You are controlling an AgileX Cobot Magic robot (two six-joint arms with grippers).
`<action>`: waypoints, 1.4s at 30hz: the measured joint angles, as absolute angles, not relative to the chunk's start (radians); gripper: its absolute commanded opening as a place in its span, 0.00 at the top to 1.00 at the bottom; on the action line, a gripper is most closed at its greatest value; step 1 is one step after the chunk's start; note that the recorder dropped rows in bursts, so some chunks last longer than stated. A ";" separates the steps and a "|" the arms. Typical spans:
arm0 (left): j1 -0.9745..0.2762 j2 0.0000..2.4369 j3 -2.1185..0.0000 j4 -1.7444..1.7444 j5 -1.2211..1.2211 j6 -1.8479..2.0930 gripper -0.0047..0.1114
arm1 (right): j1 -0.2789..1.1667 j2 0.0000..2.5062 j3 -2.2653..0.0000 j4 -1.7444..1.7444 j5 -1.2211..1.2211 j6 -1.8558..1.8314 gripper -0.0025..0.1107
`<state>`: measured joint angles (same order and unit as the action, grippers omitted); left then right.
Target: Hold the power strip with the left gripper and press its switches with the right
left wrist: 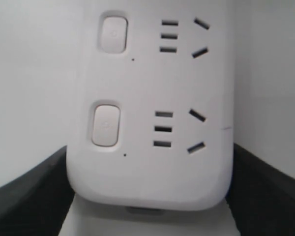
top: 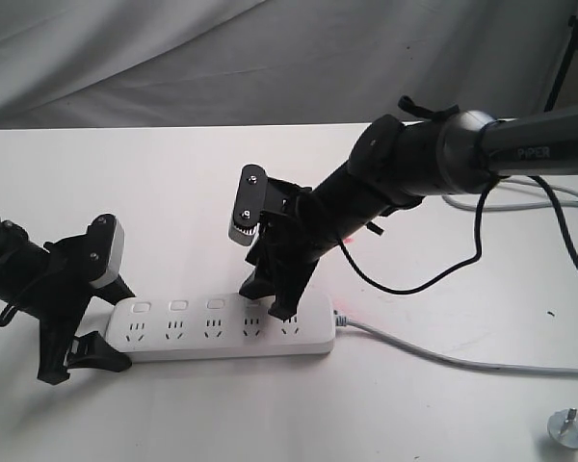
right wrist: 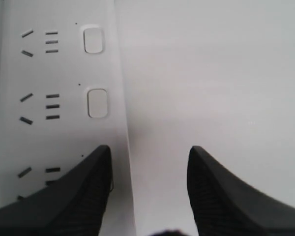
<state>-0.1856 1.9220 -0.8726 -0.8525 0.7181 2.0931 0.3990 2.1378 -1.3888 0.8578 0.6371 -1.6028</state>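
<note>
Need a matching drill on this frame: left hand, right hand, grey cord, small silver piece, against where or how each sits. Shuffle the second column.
Column 1
1. left hand
2. right hand
3. grey cord
4. small silver piece

Column 2
A. lies alone on the table, near the exterior view's lower right corner
B. open, one finger over the power strip by its switch row, the other over bare table
C. clamped across one end of the power strip
D. trails from the strip's other end toward the right

Pairs: 1-C, 2-B, 3-D, 4-A
</note>
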 measured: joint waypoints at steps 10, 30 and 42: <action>-0.186 1.922 -0.873 -0.853 0.718 2.093 0.38 | 0.399 2.138 -1.388 0.858 0.637 -1.605 0.58; -0.186 1.922 -0.873 -0.853 0.718 2.093 0.38 | 0.399 2.193 -1.403 0.892 0.665 -1.592 0.58; -0.186 1.922 -0.873 -0.853 0.718 2.093 0.38 | 0.397 2.013 -1.382 0.792 0.667 -1.580 0.58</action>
